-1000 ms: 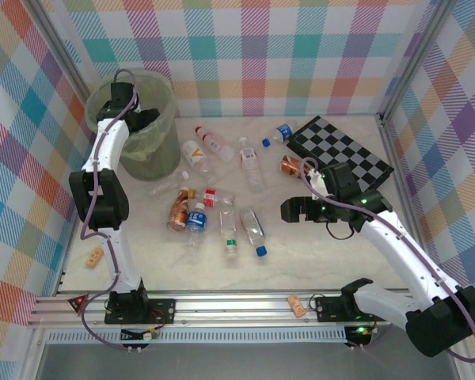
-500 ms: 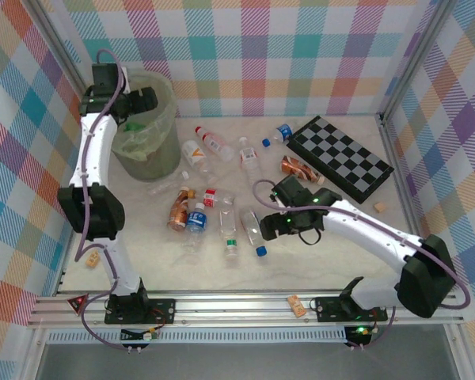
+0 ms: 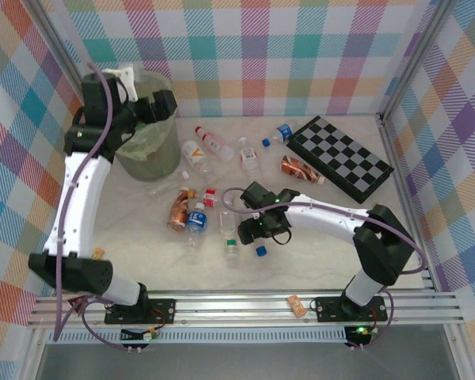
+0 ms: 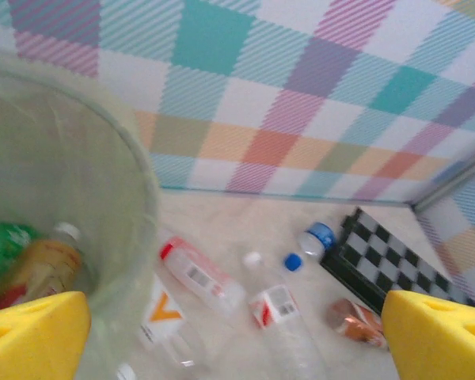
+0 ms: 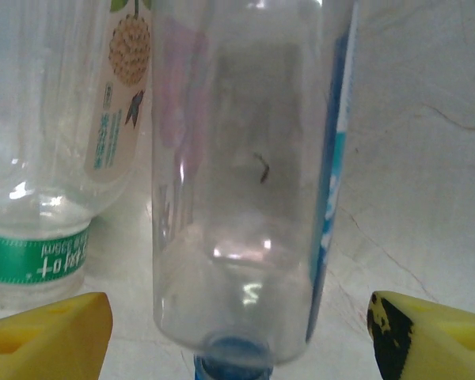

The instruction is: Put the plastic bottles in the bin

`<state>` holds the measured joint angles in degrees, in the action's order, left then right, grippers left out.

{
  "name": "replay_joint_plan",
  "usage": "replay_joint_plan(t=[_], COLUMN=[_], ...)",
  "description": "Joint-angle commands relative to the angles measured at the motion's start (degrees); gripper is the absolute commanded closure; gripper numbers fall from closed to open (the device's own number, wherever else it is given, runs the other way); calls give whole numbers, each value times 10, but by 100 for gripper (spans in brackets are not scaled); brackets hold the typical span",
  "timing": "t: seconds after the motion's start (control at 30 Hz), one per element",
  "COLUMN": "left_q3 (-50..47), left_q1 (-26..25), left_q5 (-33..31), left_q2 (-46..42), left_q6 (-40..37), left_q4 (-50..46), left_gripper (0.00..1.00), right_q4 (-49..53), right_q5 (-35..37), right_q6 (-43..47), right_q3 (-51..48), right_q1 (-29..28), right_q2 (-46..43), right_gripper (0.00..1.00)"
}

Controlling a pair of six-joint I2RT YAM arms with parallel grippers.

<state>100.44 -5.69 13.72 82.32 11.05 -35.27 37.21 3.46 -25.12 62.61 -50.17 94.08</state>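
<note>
The pale-green bin (image 3: 146, 146) stands at the back left; the left wrist view looks down past its wall (image 4: 103, 206) onto an amber bottle (image 4: 39, 265) and a green one (image 4: 4, 241) inside. My left gripper (image 3: 154, 107) hovers above the bin's rim, open and empty (image 4: 237, 336). Several plastic bottles lie on the table. My right gripper (image 3: 257, 231) is low over a clear bottle with a blue cap (image 3: 261, 251). That bottle (image 5: 245, 198) lies between the open fingers (image 5: 237, 332), with a gap on each side.
A green-labelled bottle (image 5: 55, 158) lies right beside the straddled one. An amber bottle (image 3: 178, 212) and a blue-labelled one (image 3: 195, 222) lie further left. More bottles (image 3: 214, 144) lie behind, beside the checkerboard (image 3: 344, 158). Plaid walls close in the table.
My left arm has lifted out of the bin and swung up over its rim. My right arm has reached left and down over the blue-capped bottle, its fingers drawing closer together.
</note>
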Motion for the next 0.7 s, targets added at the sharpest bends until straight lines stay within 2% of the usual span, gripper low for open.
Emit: replay_joint_plan(t=[0.0,0.1,0.17,0.3,0.5,0.67], left_q3=[-70,-121,-160,-226,-298,-342], left_q1=[-23,-65,-83,-100,-101,-103], left_q5=[5,-56,-67,-85,-70,-12], left_q2=[-56,-103,-131,-180,-225,-212], left_q6=[59,60,68,84,119,171], left_q4=[55,41,42,27,39,100], left_gripper=[7,7,7,7,6,5], right_q4=[-11,-22,-22,-13,15,11], right_q5=[-3,-13,-18,-15,-11,-101], right_q6=[-4,-2,0,3,15,36], right_q3=[16,17,21,25,23,-7], right_q1=[-1,-1,0,0,15,79], right_q2=[22,41,50,46,19,-64], right_gripper=[16,19,22,34,47,49])
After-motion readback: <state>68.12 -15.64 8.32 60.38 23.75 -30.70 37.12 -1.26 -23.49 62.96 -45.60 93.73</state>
